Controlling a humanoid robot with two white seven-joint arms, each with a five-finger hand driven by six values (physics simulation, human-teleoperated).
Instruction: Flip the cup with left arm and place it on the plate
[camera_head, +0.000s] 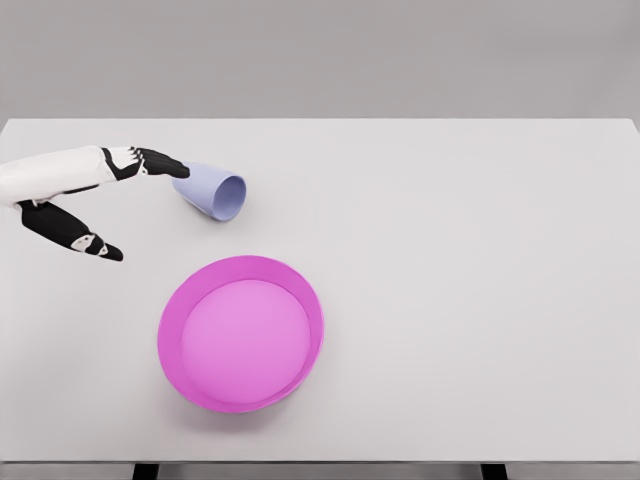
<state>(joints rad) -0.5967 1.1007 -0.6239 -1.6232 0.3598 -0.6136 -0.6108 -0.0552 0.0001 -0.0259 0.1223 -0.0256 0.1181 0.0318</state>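
Note:
A pale blue cup (212, 192) lies on its side on the white table, its mouth facing right and toward me. My left hand (135, 205) reaches in from the left edge, fingers spread. The upper fingertips (172, 165) touch or nearly touch the cup's base; the thumb (100, 247) points down-right, well apart from the cup. Nothing is grasped. A magenta plate (172, 310) with a raised rim sits in front of the cup, nearer to me. The right arm does not show.
The white table (470, 300) stretches wide to the right of the plate and cup. Its far edge runs along the top against a grey wall, and its near edge shows at the bottom.

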